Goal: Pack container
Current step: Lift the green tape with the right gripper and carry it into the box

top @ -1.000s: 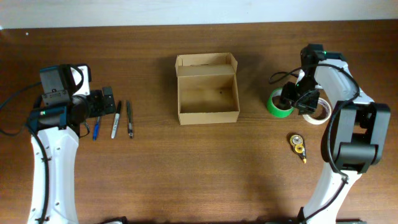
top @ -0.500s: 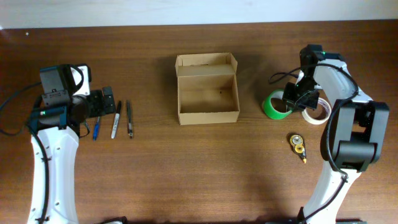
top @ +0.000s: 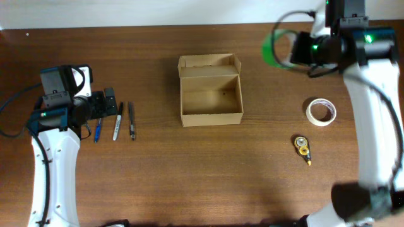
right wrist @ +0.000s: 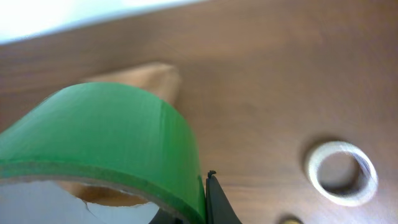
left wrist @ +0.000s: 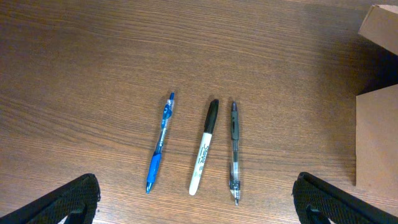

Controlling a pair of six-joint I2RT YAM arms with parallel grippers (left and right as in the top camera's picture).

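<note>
Brown tabletop; right fingers pinch a green tape roll, partly cropped; left fingers spread wide.

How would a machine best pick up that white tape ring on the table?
Come straight down on the white tape roll and pinch its wall, one side inside the hole, one outside. It lies flat with the hole facing up.

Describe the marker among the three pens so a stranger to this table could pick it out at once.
Find the open cardboard box mid-table; left of it three pens lie side by side. The marker is the middle one, between the blue pen and the slim black-and-clear pen. It alone has a white barrel, black cap and black lettering.
</note>
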